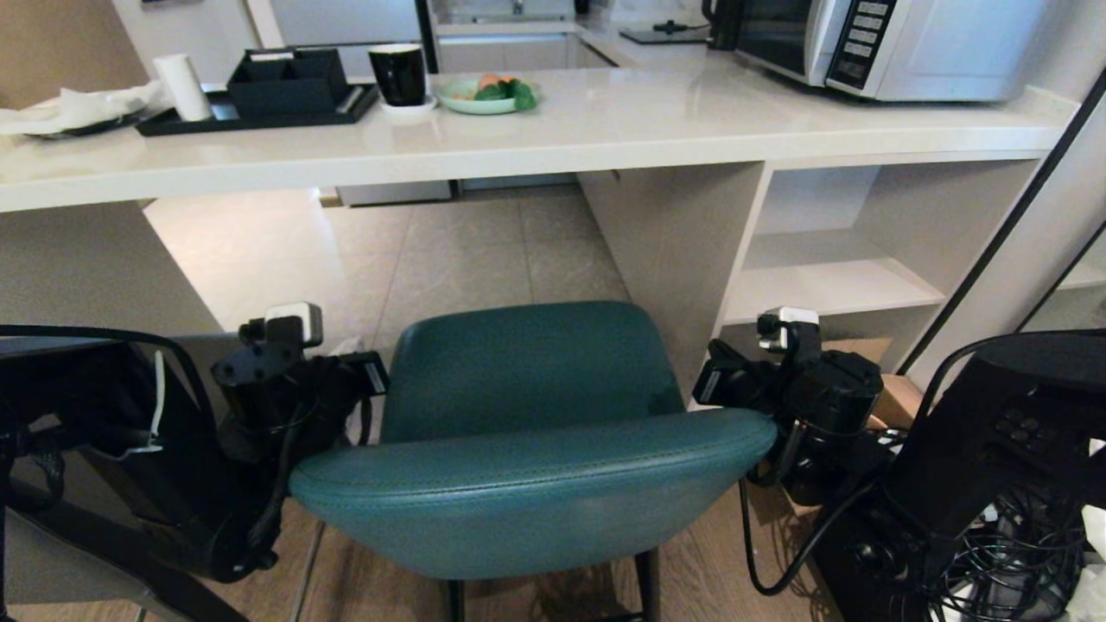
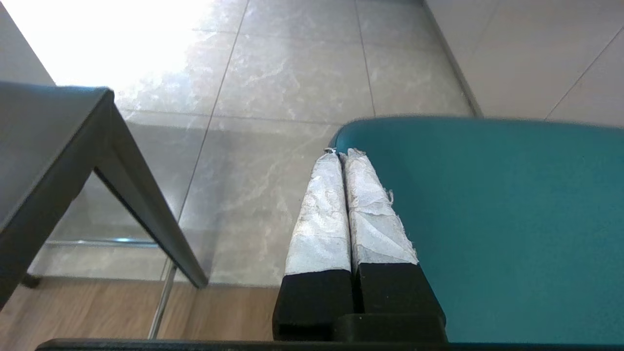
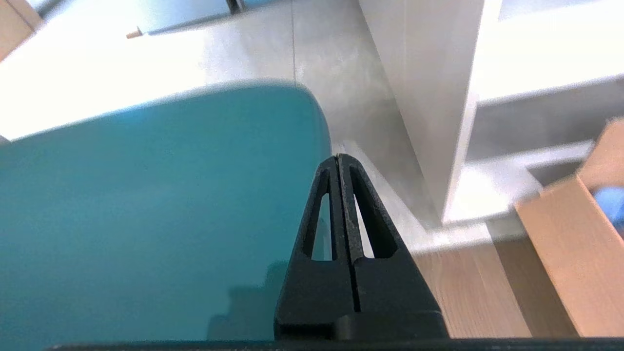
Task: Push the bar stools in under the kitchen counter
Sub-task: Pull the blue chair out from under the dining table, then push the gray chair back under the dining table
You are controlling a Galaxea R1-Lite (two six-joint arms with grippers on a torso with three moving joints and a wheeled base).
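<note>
**Both pincers clenched at the flanks of the teal stool**

In the head view the teal bar stool (image 1: 527, 432) fills the lower centre of the frame, its curved back nearest the camera and its seat reaching toward the kitchen counter (image 1: 605, 130), whose white tabletop runs across the upper part of the frame. The front edge of the seat lies below the near edge of the tabletop; whether it is already under the slab I cannot tell.

The left pincer (image 2: 340, 155) is at the left side of the stool. In the left wrist view its two taped fingers (image 2: 319, 214) are pressed together with nothing between them, their tips at the corner of the teal seat. The grey stool (image 2: 53, 146) shows at the left edge of that view, apart from the teal one.

The right pincer (image 3: 338, 158) is at the right side of the stool, clenched and empty as well, its black tips meeting at the seat's rounded corner. Beyond it stand the counter's white open shelves (image 1: 829, 285) at centre right, with a cardboard box (image 3: 570, 253) on the floor nearby.

On the tabletop, upper left, sit a black tray (image 1: 259, 108), a black cup (image 1: 398, 73) and a green plate (image 1: 484, 93); a microwave (image 1: 873, 43) stands at the upper right.
</note>
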